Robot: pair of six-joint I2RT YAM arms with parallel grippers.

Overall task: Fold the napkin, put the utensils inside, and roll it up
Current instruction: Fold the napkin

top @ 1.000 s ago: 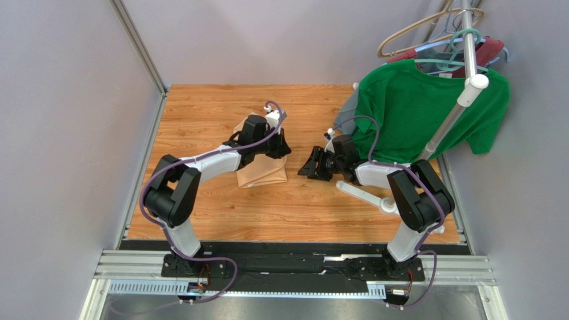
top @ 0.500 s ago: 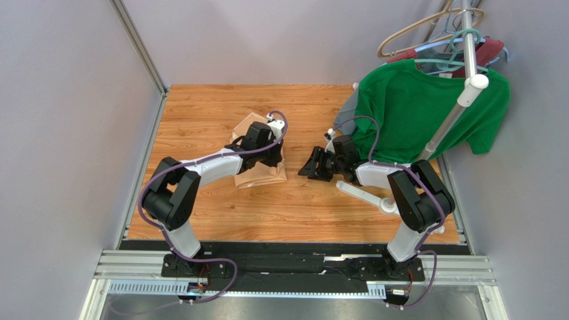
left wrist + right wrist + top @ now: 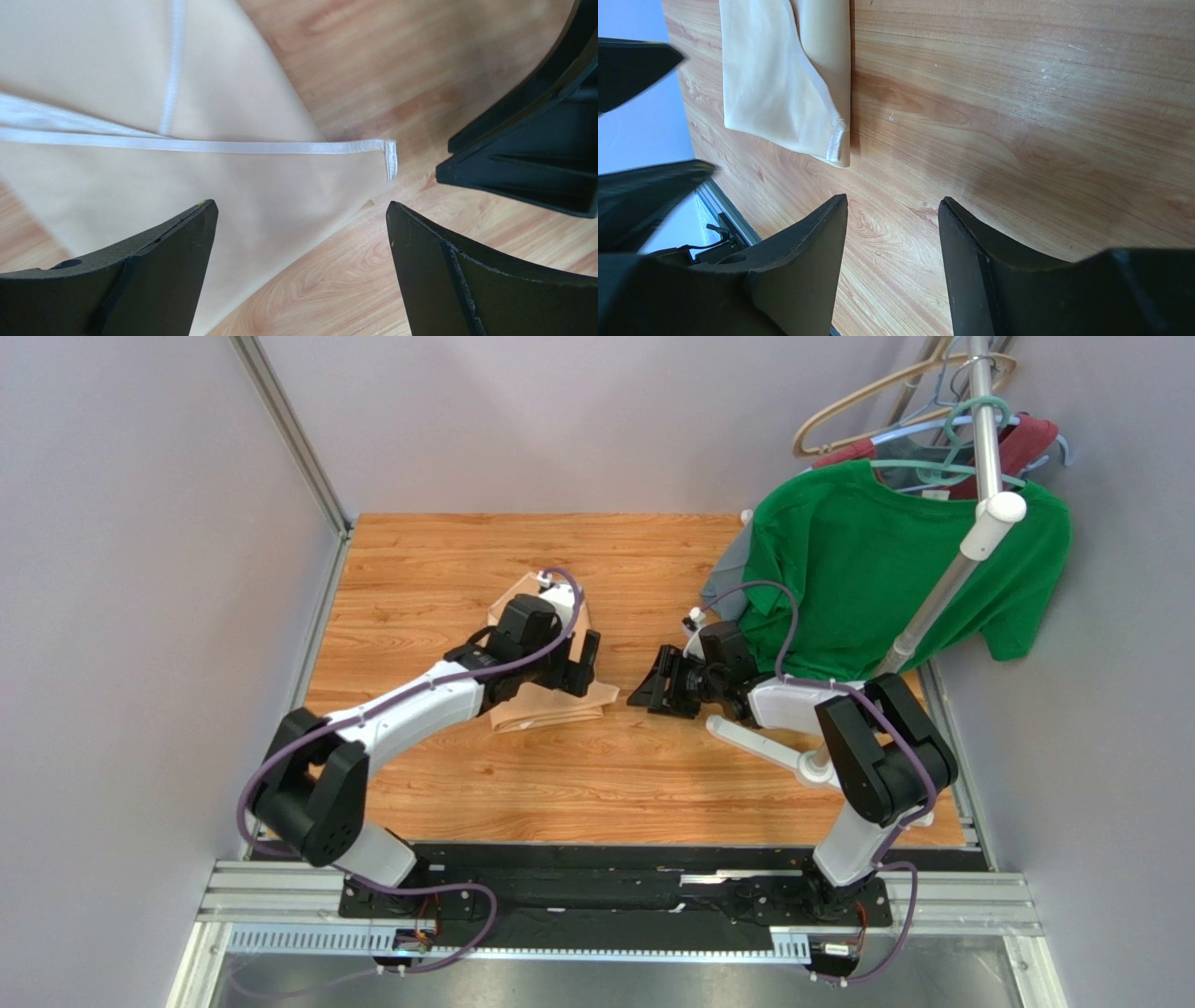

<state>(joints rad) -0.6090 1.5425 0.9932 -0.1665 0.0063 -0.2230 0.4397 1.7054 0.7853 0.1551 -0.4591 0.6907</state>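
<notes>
The peach-tan napkin [image 3: 550, 706] lies folded on the wooden table, mostly under my left arm. In the left wrist view its white-hemmed corner [image 3: 382, 150] rests flat on the wood, and the napkin [image 3: 210, 182] reaches in below my open left gripper [image 3: 300, 204], which holds nothing. My left gripper [image 3: 581, 667] hovers over the napkin's right side. My right gripper [image 3: 654, 686] stands just right of that corner, open over bare wood [image 3: 894, 199], with the napkin [image 3: 780, 84] ahead of it. The utensils are out of view.
A green T-shirt [image 3: 898, 567] hangs on a white rack [image 3: 982, 525] at the right, with hangers above it. A white rack leg [image 3: 765, 742] lies on the table by my right arm. Grey walls close in the table [image 3: 421, 560] on three sides.
My left gripper has opened and let go of the napkin. The folded corner now lies flat, further to the right. The right arm has not moved.
</notes>
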